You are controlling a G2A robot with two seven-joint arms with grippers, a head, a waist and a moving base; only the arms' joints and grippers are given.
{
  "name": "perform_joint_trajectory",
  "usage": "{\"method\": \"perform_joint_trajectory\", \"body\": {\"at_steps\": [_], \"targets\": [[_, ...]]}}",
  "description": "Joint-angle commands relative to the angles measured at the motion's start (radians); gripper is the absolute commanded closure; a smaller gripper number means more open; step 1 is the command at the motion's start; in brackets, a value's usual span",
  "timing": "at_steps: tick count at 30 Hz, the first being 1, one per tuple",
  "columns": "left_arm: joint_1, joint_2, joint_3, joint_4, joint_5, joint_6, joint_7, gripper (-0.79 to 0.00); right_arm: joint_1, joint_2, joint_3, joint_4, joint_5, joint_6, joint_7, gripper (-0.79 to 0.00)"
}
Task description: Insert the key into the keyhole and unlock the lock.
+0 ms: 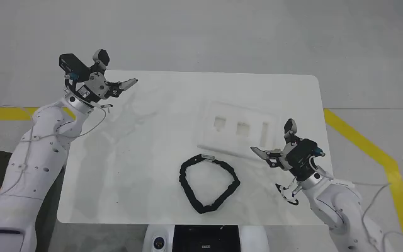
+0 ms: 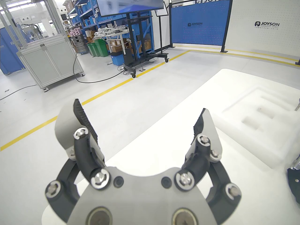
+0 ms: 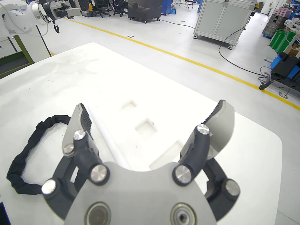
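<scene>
Task not yet begun, by my reading: 0 of 2 steps done. The chain lock (image 1: 183,179) lies as a closed loop on the table (image 1: 126,164), just in front of the foam tray (image 1: 230,108). Its metal end (image 1: 206,157) is the part nearest the tray's front edge, and nothing touches it.

The left tool (image 1: 116,69) hangs well away from the tray, over the table's far corner on its own side — jaws spread wide, nothing between them. The right tool (image 1: 272,137) sits just beside the tray's front corner on the other side, jaws likewise apart & empty.

The tray has 3 recesses (image 1: 243,128); I can't make out a key in any of them — too small to tell.

Left to do, approx.: find & pick up the key, steady the lock's metal end, insert, turn.
</scene>
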Motion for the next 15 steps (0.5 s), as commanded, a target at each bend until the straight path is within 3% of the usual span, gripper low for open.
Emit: {"method": "perform_joint_trajectory", "body": {"at_steps": [1, 7, 15], "targets": [[0.000, 0.000, 0.000, 0.000, 0.000, 0.000, 0.000, -0.784, 0.000, 0.000, 0.000, 0.000, 0.000, 0.000, 0.000, -0.785], [0.011, -0.001, 0.001, -0.029, 0.015, -0.007, -0.043, -0.785, 0.000, 0.000, 0.000, 0.000, 0.000, 0.000, 0.000, -0.785], [0.001, -0.007, 0.037, -0.082, 0.045, -0.168, -0.140, -0.785, 0.000, 0.000, 0.000, 0.000, 0.000, 0.000, 0.000, -0.785]]}}
